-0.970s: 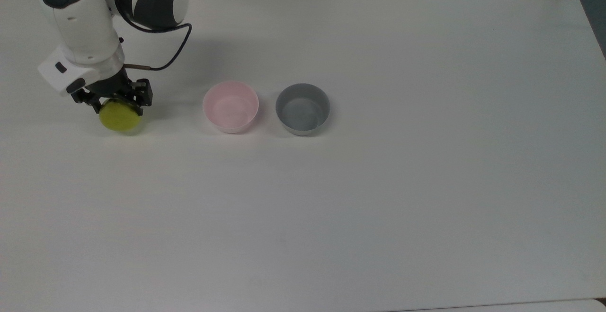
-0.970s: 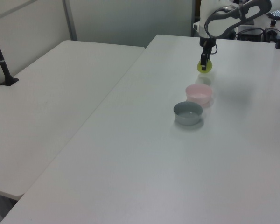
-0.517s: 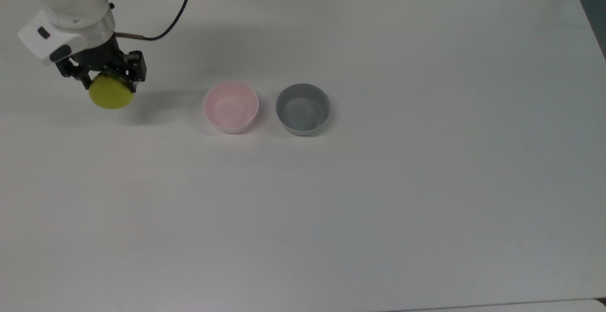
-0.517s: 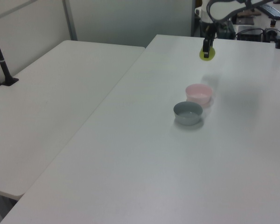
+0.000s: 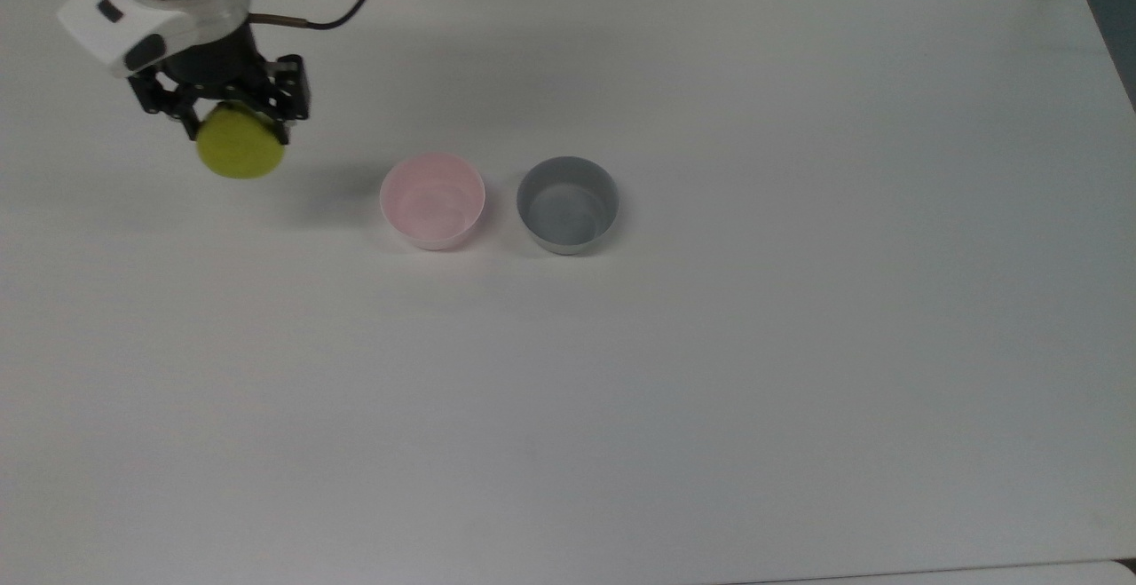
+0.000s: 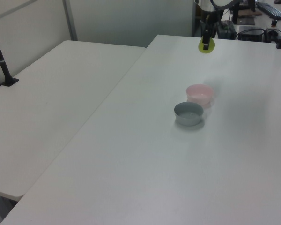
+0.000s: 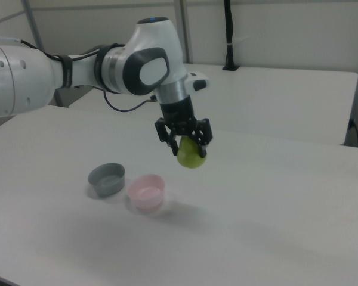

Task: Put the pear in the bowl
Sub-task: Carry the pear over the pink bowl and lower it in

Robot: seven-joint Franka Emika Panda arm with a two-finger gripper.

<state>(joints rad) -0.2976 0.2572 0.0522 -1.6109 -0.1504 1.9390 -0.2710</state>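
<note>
Since a second ago your gripper (image 5: 238,126) has carried the pear (image 5: 240,151) up off the worktop (image 5: 710,345) and, over the last half second, a little toward the bowl (image 5: 432,200) along the top view's left-to-right line; both bowls sit where they were. The fingers are clamped on the pear's upper part, and the fruit hangs beneath them in the air, well clear of the surface, as the right view shows (image 7: 191,154). You have the pear over the far left part of the worktop in the top view, near its far edge and not yet above the pink bowl. Count one pear, one pink bowl and one grey bowl (image 5: 567,204). The two bowls stand upright just beside each other, apart, toward the middle of the worktop, the pink one nearer the pear.
</note>
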